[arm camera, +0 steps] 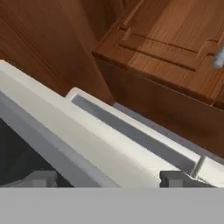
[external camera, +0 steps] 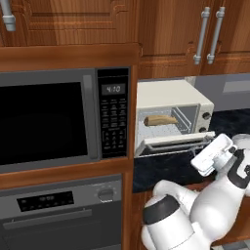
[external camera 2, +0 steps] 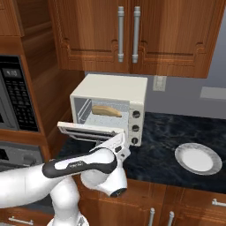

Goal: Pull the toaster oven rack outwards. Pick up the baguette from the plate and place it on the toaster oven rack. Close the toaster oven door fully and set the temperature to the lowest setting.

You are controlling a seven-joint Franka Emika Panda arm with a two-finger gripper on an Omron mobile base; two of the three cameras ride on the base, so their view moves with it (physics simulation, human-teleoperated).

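Note:
The cream toaster oven (external camera: 168,95) stands on the dark counter beside the microwave. Its door (external camera: 172,142) hangs partly open, tilted up at a slant. Inside, the tan baguette (external camera: 160,120) lies on the pale wire rack (external camera: 184,124). In the right base view the baguette (external camera 2: 106,110) rests on the rack (external camera 2: 98,119) behind the lowered door (external camera 2: 86,129). My gripper (external camera: 209,148) sits just under the door's front right edge. The hand view looks up along the door's cream underside (arm camera: 83,140), with my gripper (arm camera: 108,179) open and both fingertips wide apart. The white plate (external camera 2: 197,159) is bare.
A dark grey microwave (external camera: 63,119) fills the wall left of the oven, with a built-in oven (external camera: 58,210) below it. Wooden cabinets (external camera 2: 132,35) hang overhead. The dark marble counter (external camera 2: 167,132) runs right of the toaster oven. My white arm (external camera 2: 79,167) crosses the counter's front edge.

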